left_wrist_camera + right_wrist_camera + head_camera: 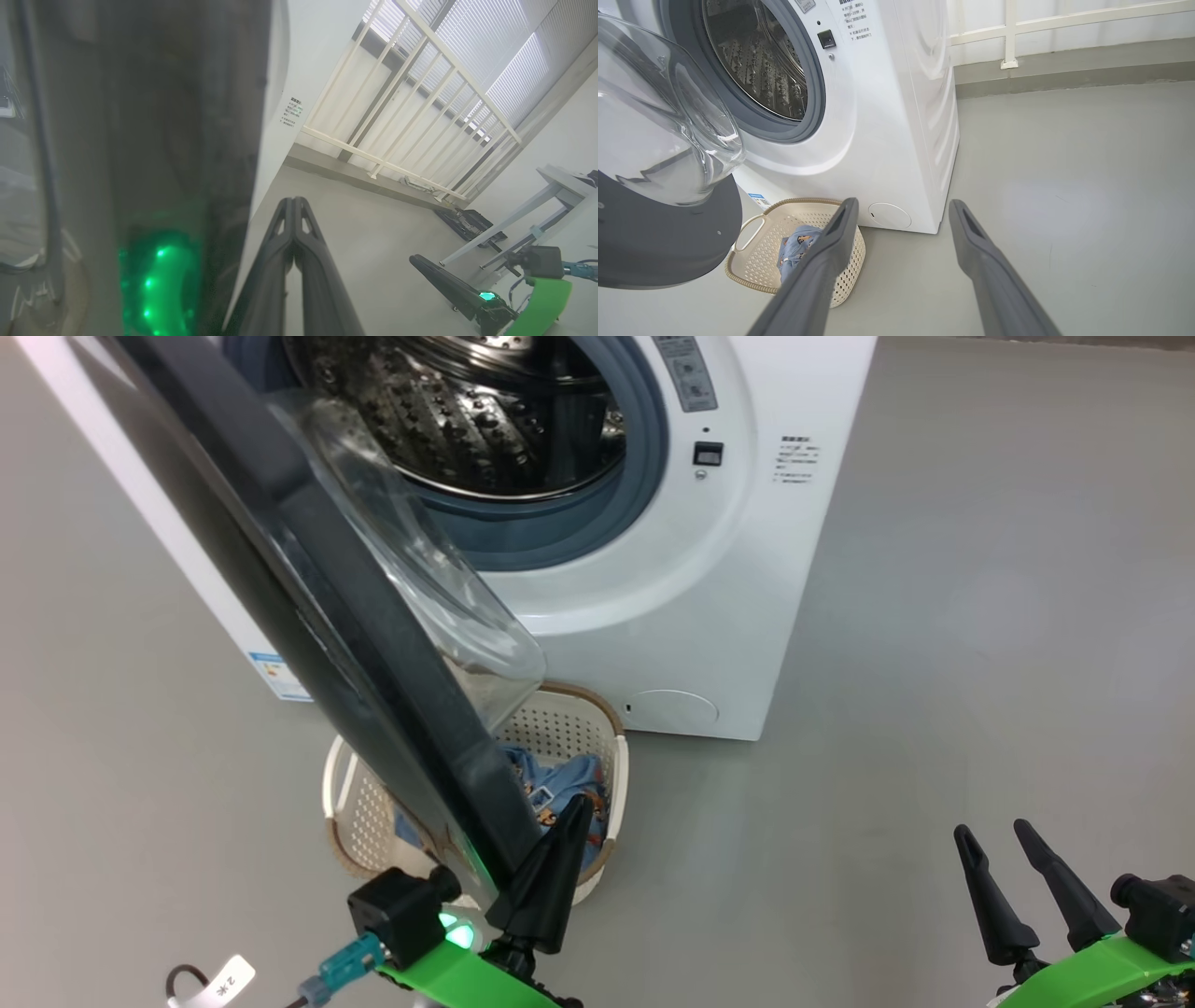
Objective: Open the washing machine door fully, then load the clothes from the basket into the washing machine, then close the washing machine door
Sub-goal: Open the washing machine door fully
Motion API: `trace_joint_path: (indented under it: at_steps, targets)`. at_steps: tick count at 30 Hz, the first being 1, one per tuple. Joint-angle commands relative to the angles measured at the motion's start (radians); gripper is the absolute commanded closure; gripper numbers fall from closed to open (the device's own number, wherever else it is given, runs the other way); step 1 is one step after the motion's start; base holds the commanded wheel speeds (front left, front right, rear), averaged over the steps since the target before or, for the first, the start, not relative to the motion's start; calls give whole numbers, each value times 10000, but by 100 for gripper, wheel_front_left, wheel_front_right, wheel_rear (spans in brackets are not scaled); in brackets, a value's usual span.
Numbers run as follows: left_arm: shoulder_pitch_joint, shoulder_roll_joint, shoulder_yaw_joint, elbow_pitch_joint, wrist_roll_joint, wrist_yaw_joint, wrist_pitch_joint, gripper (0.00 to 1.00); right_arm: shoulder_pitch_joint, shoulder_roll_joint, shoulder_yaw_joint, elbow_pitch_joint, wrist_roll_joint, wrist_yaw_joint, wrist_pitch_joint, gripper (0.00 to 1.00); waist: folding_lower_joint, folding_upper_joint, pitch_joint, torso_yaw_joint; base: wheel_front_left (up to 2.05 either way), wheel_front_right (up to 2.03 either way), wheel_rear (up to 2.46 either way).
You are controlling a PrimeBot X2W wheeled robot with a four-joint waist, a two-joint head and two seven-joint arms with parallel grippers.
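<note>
The washing machine door (317, 616) stands open across the left of the head view, its black rim edge-on and its glass bowl hanging over the basket (560, 728). The basket sits at lower centre, on the floor just before the washing machine (672, 616). The left gripper (571, 817) has its jaws pressed together on nothing, just beside the door's lower edge; whether they touch it is unclear. The right gripper (991, 831), lower right, has its jaws wide and empty.

The door looks rigid, hinged and fairly heavy, with a slippery gloss, so it is better pushed on the rim than on the glass. The clothes (560, 784) in the basket look limp and light. Pinching a raised fold should lift them, though the light basket may shift.
</note>
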Motion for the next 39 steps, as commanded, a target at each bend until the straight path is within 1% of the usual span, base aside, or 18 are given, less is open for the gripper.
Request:
trace_joint_path:
  at_steps: [1,13,21,28,39]
  targets:
    - [-195,275,731,-136,-32,122,-80,100,-267,-227,136,-253,-128,16,-122,0,0,-1,21,255,0,0,0]
    - [-126,275,784,-163,6,152,-80,100,-393,-300,181,-393,-129,16,-122,0,0,-1,149,969,0,0,0]
    - [125,275,860,-410,349,283,-80,100,-377,-368,229,-456,-141,16,-122,0,0,-1,185,1429,0,0,0]
    - [459,275,932,-776,565,534,-80,100,-359,-423,253,-451,-133,16,-122,0,0,-1,155,1788,0,0,0]
    - [1026,275,1335,-1237,938,762,-80,100,-299,-494,345,-464,-124,16,-122,0,0,-1,6,2371,0,0,0]
